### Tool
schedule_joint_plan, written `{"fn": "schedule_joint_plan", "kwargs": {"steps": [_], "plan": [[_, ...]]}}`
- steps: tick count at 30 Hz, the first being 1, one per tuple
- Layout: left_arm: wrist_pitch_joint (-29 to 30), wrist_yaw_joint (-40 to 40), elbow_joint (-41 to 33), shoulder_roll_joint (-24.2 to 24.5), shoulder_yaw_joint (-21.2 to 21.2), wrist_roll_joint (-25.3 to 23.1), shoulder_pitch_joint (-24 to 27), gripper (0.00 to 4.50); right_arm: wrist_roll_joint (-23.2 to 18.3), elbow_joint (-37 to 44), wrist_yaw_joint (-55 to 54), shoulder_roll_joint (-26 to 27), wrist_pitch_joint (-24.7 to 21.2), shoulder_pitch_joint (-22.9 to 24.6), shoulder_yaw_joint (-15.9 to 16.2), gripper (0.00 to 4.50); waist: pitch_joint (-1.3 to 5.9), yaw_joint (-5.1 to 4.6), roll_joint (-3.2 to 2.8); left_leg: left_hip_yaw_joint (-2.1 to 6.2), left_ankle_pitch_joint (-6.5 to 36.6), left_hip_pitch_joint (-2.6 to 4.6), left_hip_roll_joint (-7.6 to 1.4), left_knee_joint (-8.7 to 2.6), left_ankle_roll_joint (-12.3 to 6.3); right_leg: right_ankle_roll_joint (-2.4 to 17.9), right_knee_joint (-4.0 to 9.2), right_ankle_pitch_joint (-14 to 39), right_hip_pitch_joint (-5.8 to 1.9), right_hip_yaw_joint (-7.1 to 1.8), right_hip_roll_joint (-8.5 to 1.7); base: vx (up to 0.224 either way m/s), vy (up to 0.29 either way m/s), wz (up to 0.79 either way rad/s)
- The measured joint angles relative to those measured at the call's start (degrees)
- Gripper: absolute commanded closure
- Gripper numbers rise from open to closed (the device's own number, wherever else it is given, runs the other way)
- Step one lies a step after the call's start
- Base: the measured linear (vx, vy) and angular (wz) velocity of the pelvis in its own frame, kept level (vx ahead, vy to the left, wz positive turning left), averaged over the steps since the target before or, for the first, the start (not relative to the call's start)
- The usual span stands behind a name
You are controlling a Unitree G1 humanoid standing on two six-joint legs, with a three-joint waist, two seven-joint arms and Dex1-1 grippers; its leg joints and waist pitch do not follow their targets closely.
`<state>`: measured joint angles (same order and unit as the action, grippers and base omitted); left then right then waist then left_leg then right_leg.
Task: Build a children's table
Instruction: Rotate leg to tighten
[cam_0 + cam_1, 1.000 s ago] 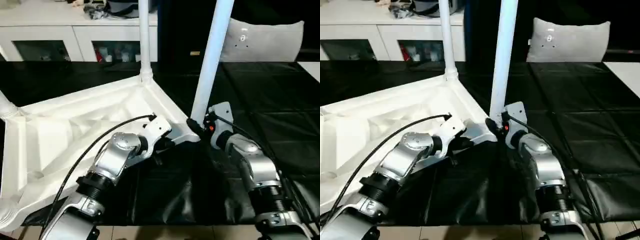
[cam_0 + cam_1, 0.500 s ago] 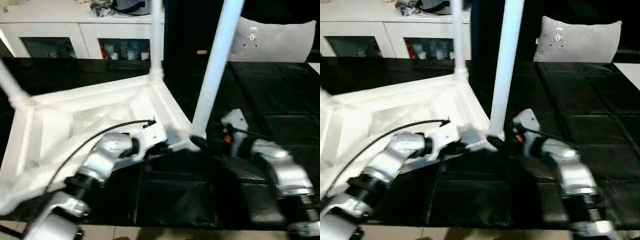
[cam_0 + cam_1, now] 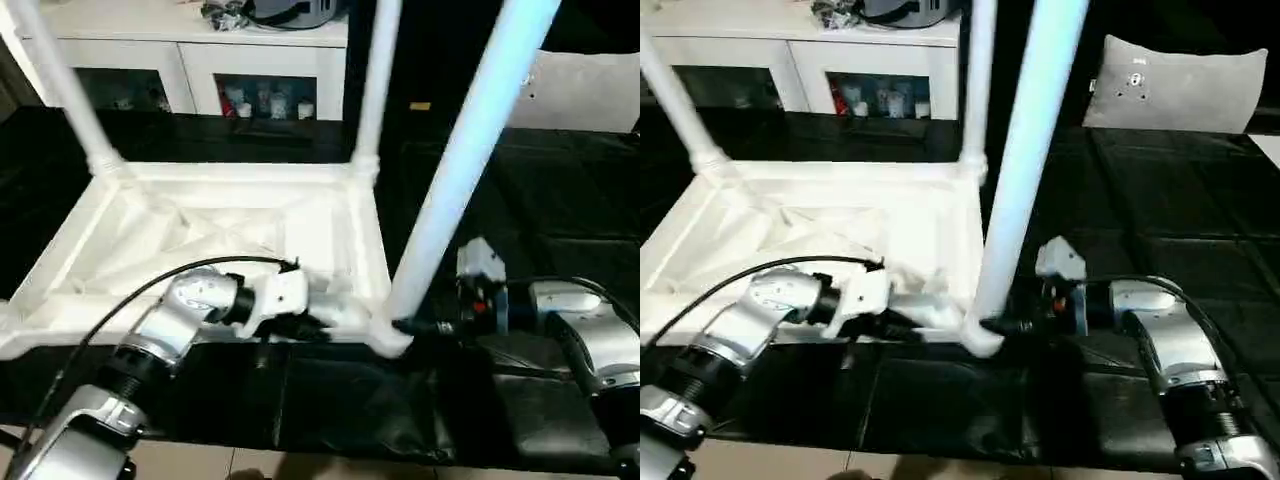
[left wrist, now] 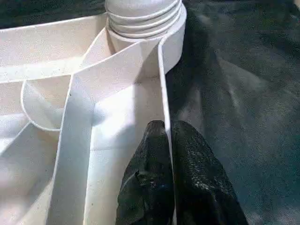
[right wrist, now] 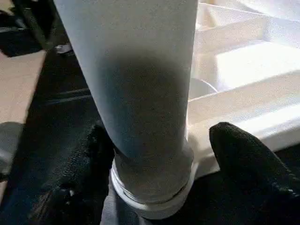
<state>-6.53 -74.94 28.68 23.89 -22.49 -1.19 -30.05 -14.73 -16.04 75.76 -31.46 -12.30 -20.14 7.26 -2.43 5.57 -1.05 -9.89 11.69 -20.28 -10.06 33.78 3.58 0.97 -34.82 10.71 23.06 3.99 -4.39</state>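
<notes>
Keep the left gripper [image 4: 168,154] clenched on the tabletop [image 3: 230,215] rim beside the near corner leg [image 3: 465,170] while the right gripper [image 5: 154,164], fingers spread around that leg's base, twists it home.

White tabletop [image 3: 200,235] lies underside up on black surface; three white legs [image 3: 470,170] stand upright in corner sockets.

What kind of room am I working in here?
Probably a lived-in indoor room, not a factory: a white cabinet with glass doors holding small items, a grey cushion, and a black-covered work surface.
</notes>
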Motion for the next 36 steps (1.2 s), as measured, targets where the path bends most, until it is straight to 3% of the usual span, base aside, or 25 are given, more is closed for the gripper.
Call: {"fn": "schedule_joint_plan", "kwargs": {"steps": [3, 5, 14, 20, 23, 25, 31, 35, 36], "plan": [[-0.2, -0.8, 0.0, 0.1, -0.3, 0.2, 0.0, 4.5, -0.5, 0.0, 1.3, 0.2, -0.2, 0.0, 0.3, 1.48, -0.02, 0.18, 0.03, 0.0, 0.0, 0.1, 0.0, 0.07, 0.04, 0.0, 0.0, 0.0, 0.0, 0.0, 0.0, 0.0, 0.0, 0.0], [-0.3, -1.0, 0.0, 0.1, -0.4, 0.2, -0.1, 4.5, -0.6, 0.0, 1.7, 0.5, -0.2, 0.0, 0.5, 1.8, -0.02, 0.2, 0.04, 0.0, 0.0, 0.1, 0.0, 0.06, 0.04, 0.0, -0.01, 0.0, 0.0, 0.0, 0.0, 0.0, 0.0, 0.0], [-1.5, -1.3, 1.1, 0.0, -0.6, 0.3, -0.5, 4.5, -0.9, 0.0, 2.2, 0.7, -0.2, 0.0, 1.3, 2.47, -0.02, 0.36, 0.04, 0.0, 0.0, 0.09, -0.01, 0.06, 0.04, 0.0, -0.03, 0.0, 0.0, 0.0, 0.0, 0.0, 0.0, 0.0], [-0.9, -1.8, 1.2, -0.1, -0.4, 0.6, -0.5, 4.5, -1.2, 0.7, 2.2, 0.7, -0.8, 0.4, 1.3, 2.55, -0.02, 0.43, 0.05, 0.0, 0.0, 0.1, -0.01, 0.06, 0.05, 0.0, -0.05, 0.0, 0.0, 0.0, 0.0, 0.0, 0.0, 0.0], [2.9, 0.2, 0.2, -1.0, 0.7, 1.0, -0.2, 4.5, -0.8, 1.9, -1.3, 2.1, -2.3, 1.2, 0.8, 2.55, -0.02, 0.35, 0.05, -0.02, 0.0, 0.09, -0.01, 0.05, 0.05, 0.0, -0.08, 0.0, -0.12, -0.03, 0.0, 0.0, 0.0, 0.0], [5.9, 3.3, 0.2, -1.9, 1.8, 0.5, -0.1, 4.5, 0.1, 1.9, -6.1, 4.1, -3.9, 1.1, 0.0, 2.55, -0.01, -0.01, 0.05, -0.02, 0.0, 0.23, -0.01, 0.07, 0.11, -0.2, -0.11, 0.1, -0.22, -0.02, 0.0, 0.0, 0.0, 0.0], [19.4, 17.0, -1.6, -7.5, 5.4, -1.6, -0.2, 4.5, 5.2, 0.4, -32.7, 16.5, -11.9, -2.6, -4.5, 2.57, -0.01, -3.7, 0.05, 0.0, -0.1, 0.34, 0.02, 0.13, 0.32, -0.3, 0.08, 0.1, -0.17, -0.04, 0.0, 0.0, 0.0, 0.0], [23.3, 24.4, -1.3, -11.5, 6.1, -3.4, -1.3, 4.5, 7.0, -2.4, -43.3, 20.9, -12.3, -5.4, -5.8, 2.57, 0.01, -3.99, 0.02, 0.01, -0.2, 0.29, 0.04, 0.12, 0.32, -0.3, 0.11, 0.1, -0.12, -0.05, 0.0, 0.0, 0.0, 0.0], [23.8, 25.9, -1.1, -12.3, 6.2, -3.8, -1.6, 4.5, 7.2, -3.3, -45.0, 21.9, -11.6, -5.6, -6.5, 2.22, 0.02, -3.95, 0.04, 0.01, -0.1, 0.3, 0.04, 0.11, 0.32, -0.3, 0.12, 0.1, -0.15, -0.05, 0.0, 0.0, 0.0, 0.0]]}}
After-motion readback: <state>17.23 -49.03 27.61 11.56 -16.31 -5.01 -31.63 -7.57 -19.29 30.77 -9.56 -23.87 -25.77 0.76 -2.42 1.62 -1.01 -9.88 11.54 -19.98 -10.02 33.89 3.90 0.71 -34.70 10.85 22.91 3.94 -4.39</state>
